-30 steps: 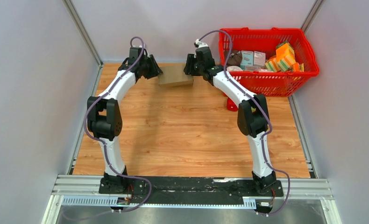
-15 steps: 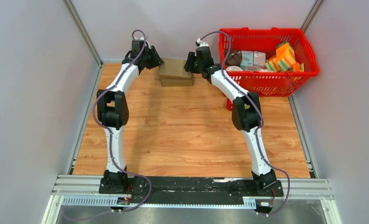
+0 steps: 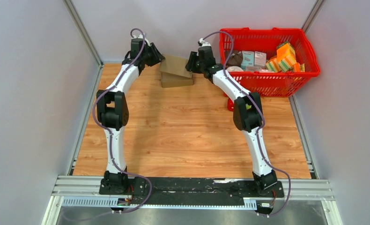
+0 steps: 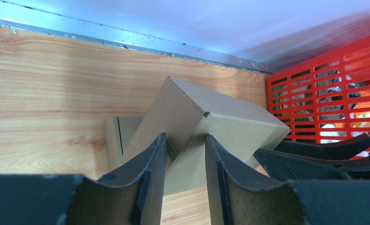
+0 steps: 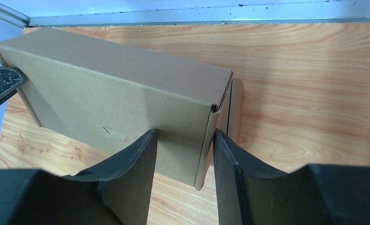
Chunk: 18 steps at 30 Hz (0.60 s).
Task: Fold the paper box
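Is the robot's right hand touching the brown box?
Touching. The right wrist view shows the end of the box caught between the two fingers of the right gripper, with both fingers against the cardboard.

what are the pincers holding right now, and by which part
The paper box, shared: left pincer clamps its left end, right pincer its right end.

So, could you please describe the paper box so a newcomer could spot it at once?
Find the red basket in the far right corner, then look just left of it along the far edge. There the paper box is held tilted between the left hand and the right hand. Unlike the colourful packets in the basket, it is plain brown cardboard.
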Each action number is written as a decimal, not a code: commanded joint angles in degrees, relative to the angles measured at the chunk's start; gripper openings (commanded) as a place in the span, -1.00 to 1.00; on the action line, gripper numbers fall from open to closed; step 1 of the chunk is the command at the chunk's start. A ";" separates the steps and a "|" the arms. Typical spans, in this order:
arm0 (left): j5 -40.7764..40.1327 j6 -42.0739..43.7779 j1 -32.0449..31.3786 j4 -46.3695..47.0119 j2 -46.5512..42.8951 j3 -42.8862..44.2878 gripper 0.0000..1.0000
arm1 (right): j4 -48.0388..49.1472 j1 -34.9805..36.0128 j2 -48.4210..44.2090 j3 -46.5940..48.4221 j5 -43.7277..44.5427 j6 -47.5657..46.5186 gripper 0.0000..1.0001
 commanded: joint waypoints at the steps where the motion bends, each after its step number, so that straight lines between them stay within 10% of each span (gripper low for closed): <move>1: 12.49 -4.42 -5.97 2.36 -4.80 -1.77 -0.18 | 6.08 4.06 -4.24 1.43 -10.20 2.32 -0.05; 18: 12.05 -5.56 -6.85 4.56 -10.61 -10.04 -0.18 | 5.72 3.44 -7.49 -0.59 -10.90 3.99 -0.01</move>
